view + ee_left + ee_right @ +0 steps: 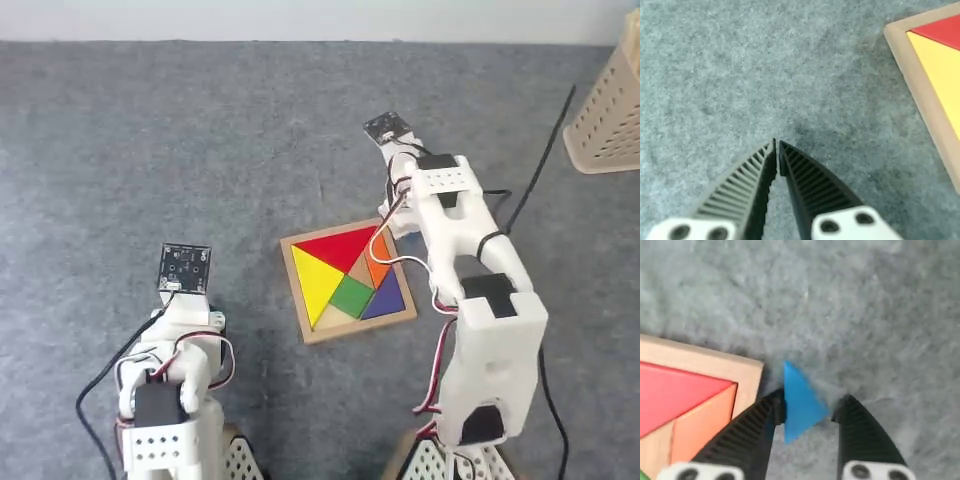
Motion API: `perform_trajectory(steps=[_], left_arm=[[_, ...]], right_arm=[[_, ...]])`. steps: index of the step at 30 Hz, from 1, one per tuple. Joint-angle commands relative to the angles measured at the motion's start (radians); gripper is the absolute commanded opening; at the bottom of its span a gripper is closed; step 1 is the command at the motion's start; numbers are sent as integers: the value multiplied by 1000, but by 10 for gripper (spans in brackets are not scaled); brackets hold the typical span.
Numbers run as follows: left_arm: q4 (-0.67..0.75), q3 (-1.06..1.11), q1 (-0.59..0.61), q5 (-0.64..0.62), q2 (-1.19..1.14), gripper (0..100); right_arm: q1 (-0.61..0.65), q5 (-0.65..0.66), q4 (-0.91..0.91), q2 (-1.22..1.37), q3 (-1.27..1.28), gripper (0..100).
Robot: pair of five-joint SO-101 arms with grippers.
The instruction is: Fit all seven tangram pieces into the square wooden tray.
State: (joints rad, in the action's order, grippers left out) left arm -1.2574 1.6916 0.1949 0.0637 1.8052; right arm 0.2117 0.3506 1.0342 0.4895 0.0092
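Observation:
The square wooden tray (345, 332) lies mid-table holding a red triangle (338, 248), a yellow triangle (315, 280), a green square (352, 296), an orange piece (378, 270) and a purple triangle (388, 300). A small blue triangle (800, 402) lies on the carpet just outside the tray's corner (747, 370). My right gripper (812, 401) is closed on it, holding it between both fingertips. My left gripper (776, 145) is shut on nothing, low over bare carpet beside the tray's rim (920, 95).
A grey carpet covers the table. A beige slatted basket (610, 100) stands at the far right edge. The right arm (455, 210) hangs over the tray's right side; its cables trail across the orange piece.

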Motion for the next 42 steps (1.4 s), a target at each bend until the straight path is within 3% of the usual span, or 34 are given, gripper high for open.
perform_trajectory(steps=[1, 7, 18, 28, 42], left_arm=[[-6, -7, 0, 5, 18, 12], [-6, -7, 0, 5, 18, 12], [-6, -7, 0, 5, 18, 12], [-6, -7, 0, 5, 18, 12], [-6, -7, 0, 5, 18, 12]], right_arm=[[-47, -20, 68, -91, -21, 122], [-5, -9, 24, -378, 207, 122], [288, 196, -10, -905, 634, 121], [527, 270, -4, -779, 669, 121], [541, 382, -56, -605, 657, 126]])
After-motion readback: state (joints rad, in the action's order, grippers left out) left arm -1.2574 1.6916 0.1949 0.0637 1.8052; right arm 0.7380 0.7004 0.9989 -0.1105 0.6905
